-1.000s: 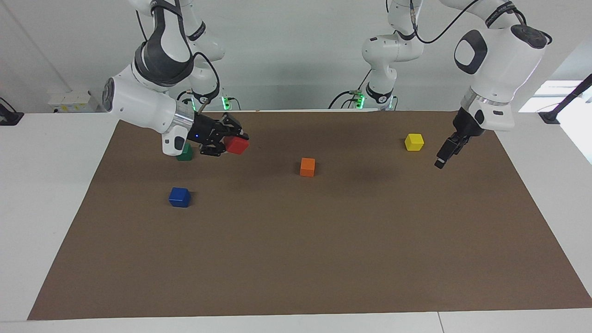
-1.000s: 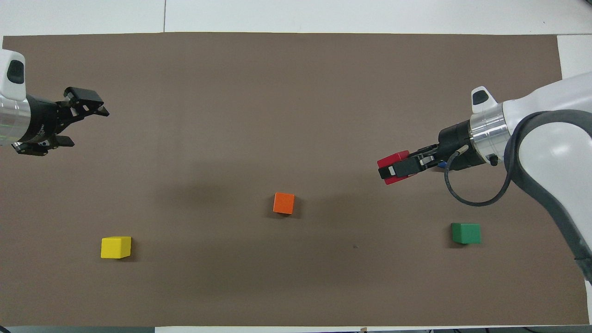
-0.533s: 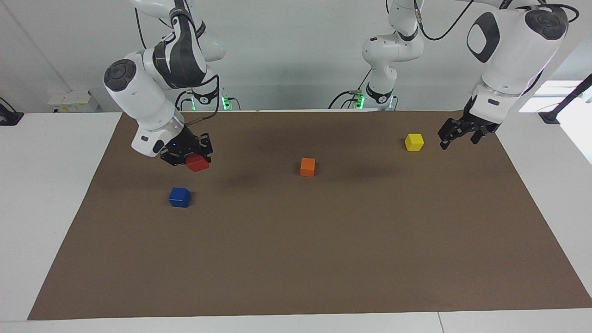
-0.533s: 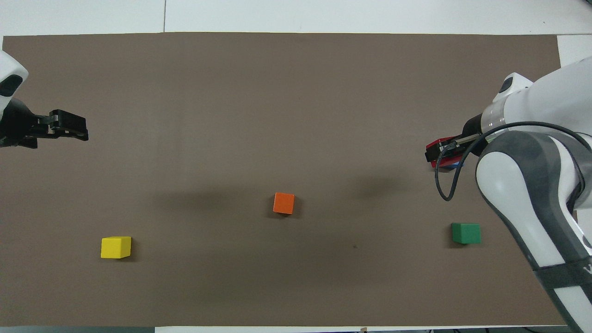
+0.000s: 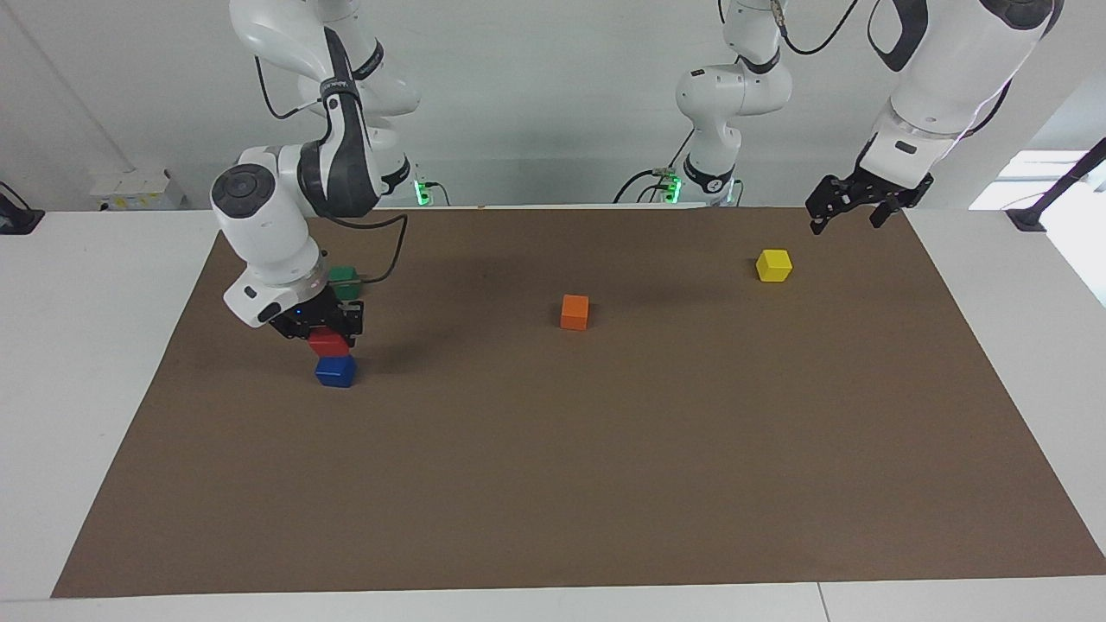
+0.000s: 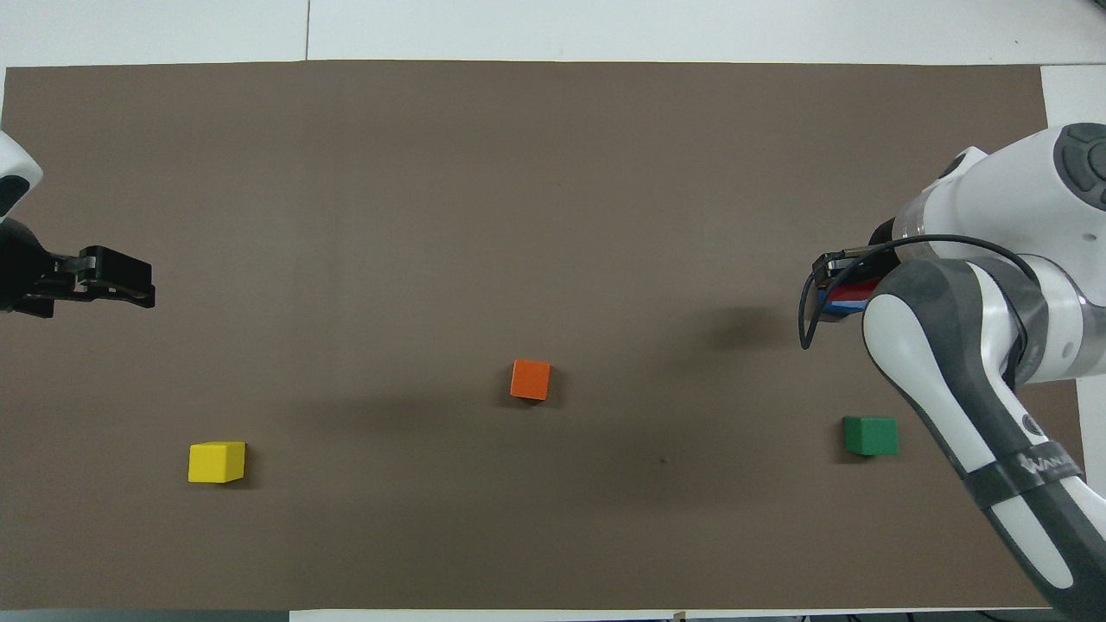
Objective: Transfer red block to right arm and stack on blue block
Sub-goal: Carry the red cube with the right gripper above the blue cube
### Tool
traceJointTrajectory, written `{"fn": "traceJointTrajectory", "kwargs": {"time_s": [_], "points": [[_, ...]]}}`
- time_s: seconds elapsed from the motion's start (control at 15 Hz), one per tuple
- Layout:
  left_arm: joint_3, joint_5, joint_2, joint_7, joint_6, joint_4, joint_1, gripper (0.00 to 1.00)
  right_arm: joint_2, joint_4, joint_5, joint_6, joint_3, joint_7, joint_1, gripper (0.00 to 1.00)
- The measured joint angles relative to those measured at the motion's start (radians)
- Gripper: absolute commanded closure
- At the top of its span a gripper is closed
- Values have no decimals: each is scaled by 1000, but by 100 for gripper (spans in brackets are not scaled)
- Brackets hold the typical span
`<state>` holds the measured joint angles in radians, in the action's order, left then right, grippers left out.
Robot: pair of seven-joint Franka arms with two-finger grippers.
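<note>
My right gripper (image 5: 328,337) is shut on the red block (image 5: 330,347) and holds it just above the blue block (image 5: 335,371), toward the right arm's end of the table. There is still a gap between the two cubes. In the overhead view the right arm hides most of the right gripper (image 6: 840,285), and only slivers of the red block (image 6: 857,288) and the blue block (image 6: 847,304) show. My left gripper (image 5: 848,210) is open and empty, raised over the mat's edge at the left arm's end; it also shows in the overhead view (image 6: 121,283).
A dark green cube (image 5: 344,276) sits nearer to the robots than the blue block, close to the right arm's wrist. An orange cube (image 5: 575,312) lies mid-table. A yellow cube (image 5: 773,265) lies below the left gripper. A brown mat (image 5: 605,484) covers the table.
My right gripper has carried the red block from nearer the table's middle down toward the blue block, turning to point downward. My left gripper has risen and drawn back toward the robots.
</note>
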<state>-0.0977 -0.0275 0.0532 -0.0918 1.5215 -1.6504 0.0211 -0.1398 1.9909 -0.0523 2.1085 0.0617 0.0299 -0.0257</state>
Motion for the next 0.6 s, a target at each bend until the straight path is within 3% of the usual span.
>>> {"fn": "traceJointTrajectory", "kwargs": {"time_s": [0.6], "points": [[62, 32, -11, 14, 14, 47, -43, 0, -11, 107, -37, 133, -1, 20, -22, 100]]}}
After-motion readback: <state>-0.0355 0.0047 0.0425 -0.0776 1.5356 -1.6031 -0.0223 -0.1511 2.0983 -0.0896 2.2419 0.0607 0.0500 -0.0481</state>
